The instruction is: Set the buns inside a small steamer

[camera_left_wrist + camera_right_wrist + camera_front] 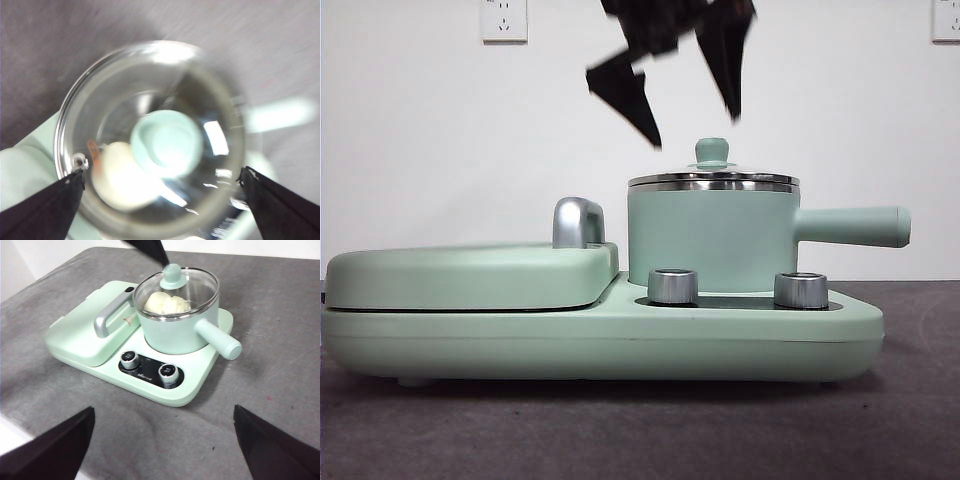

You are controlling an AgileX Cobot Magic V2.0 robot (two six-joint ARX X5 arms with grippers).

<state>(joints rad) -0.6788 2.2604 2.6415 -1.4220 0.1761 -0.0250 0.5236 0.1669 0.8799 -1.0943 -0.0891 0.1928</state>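
The small steamer stands on the right side of a mint-green cooker base, with its glass lid on. Through the lid, the right wrist view shows the two pale buns side by side inside the steamer. The left wrist view shows one cream bun beneath the lid's green knob. My left gripper hangs open and empty just above the knob, one jaw to each side. My right gripper is open and empty, well back from the cooker.
A flat mint-green griddle cover with a chrome handle fills the cooker's left half. Two steel dials sit at the front. The steamer's long handle sticks out to the right. The table is grey.
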